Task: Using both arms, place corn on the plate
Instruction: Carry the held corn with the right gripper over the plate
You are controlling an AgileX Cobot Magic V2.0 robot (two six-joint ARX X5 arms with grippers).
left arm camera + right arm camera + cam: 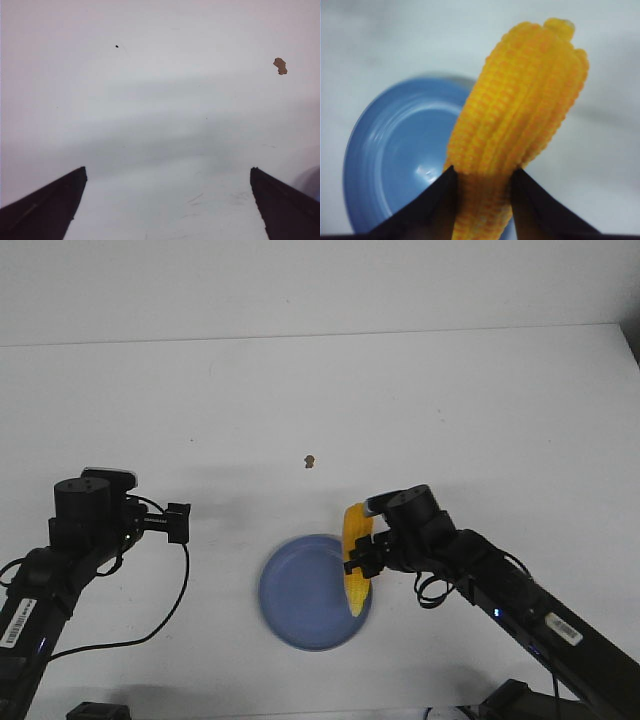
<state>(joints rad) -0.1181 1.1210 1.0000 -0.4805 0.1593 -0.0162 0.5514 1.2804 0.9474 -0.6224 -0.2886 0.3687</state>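
My right gripper (362,552) is shut on the yellow corn (354,558) and holds it over the right rim of the blue plate (295,600). In the right wrist view the corn (520,110) sits between my two black fingertips (440,195), with the plate (395,150) beneath and to one side. My left gripper (180,523) is at the left of the table, apart from the plate, open and empty. In the left wrist view its fingers (50,205) stand wide apart over bare white table.
A small brown crumb (310,460) lies on the white table beyond the plate; it also shows in the left wrist view (280,65). The table's far edge runs across the back.
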